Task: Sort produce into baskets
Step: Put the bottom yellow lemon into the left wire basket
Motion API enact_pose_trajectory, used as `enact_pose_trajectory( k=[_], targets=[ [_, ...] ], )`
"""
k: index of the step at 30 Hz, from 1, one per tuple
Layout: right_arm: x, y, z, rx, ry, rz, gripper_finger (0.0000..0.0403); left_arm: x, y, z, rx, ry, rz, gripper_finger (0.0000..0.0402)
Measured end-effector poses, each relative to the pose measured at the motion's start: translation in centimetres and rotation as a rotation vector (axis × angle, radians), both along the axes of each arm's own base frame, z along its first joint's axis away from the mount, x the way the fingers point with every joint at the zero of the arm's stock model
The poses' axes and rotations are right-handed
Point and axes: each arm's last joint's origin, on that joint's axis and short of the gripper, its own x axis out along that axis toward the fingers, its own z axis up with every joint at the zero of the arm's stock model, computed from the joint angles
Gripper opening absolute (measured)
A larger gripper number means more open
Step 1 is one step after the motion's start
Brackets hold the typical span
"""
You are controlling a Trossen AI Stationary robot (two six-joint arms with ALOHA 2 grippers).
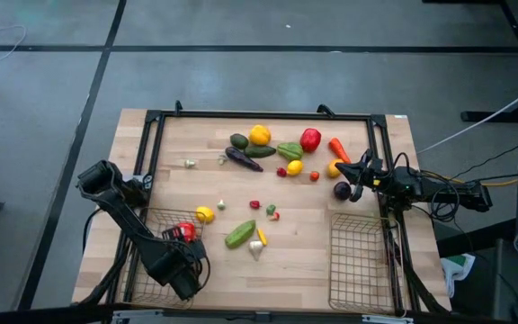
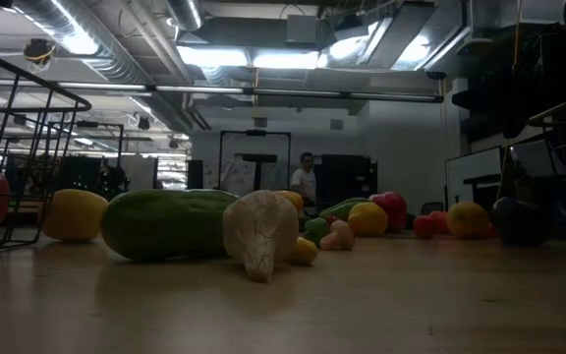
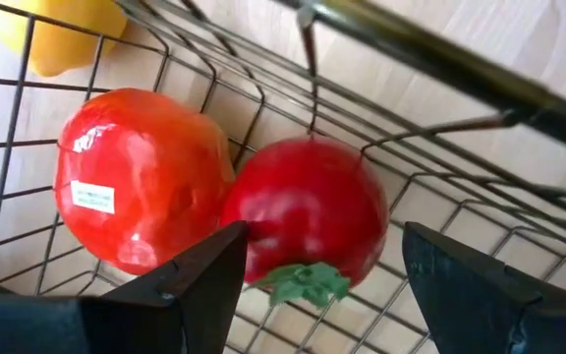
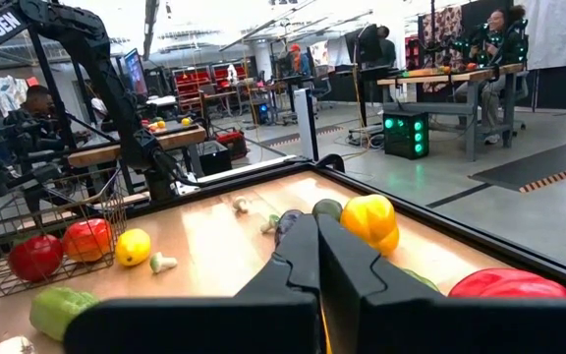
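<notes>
The left basket [image 1: 156, 256] stands at the table's near left and holds two red pieces: a round red one [image 3: 141, 187] with a sticker and a red tomato [image 3: 308, 211] with a green stalk. My left gripper [image 1: 187, 250] hangs over that basket, open; in its wrist view [image 3: 322, 261] its fingers stand on either side of the tomato. The right basket [image 1: 360, 261] stands at the near right. My right gripper [image 1: 355, 176] is shut and level above the table's right side, next to an orange piece [image 1: 334, 168] and a dark purple piece [image 1: 342, 190].
Loose produce lies across the table's middle and back: a yellow pepper [image 1: 259, 135], a red pepper [image 1: 310, 139], an eggplant [image 1: 243, 158], a carrot [image 1: 338, 148], a cucumber [image 1: 239, 235], a lemon [image 1: 205, 214] and a white piece [image 1: 256, 249]. A dark frame [image 1: 259, 115] borders the table.
</notes>
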Motion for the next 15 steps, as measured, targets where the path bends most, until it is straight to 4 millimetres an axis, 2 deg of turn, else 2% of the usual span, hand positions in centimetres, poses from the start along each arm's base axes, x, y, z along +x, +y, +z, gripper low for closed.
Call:
enact_pose_trajectory(
  k=[9, 15],
  targets=[
    [0.0, 0.0, 0.0, 0.000, 0.000, 0.000, 0.0001, -0.1, 0.1, 0.1, 0.000, -0.005, 0.029, 0.0265],
    [0.0, 0.0, 0.0, 0.000, 0.000, 0.000, 0.0001, -0.6, 0.8, 2.2, -0.028, -0.071, 0.020, 0.0265]
  ],
)
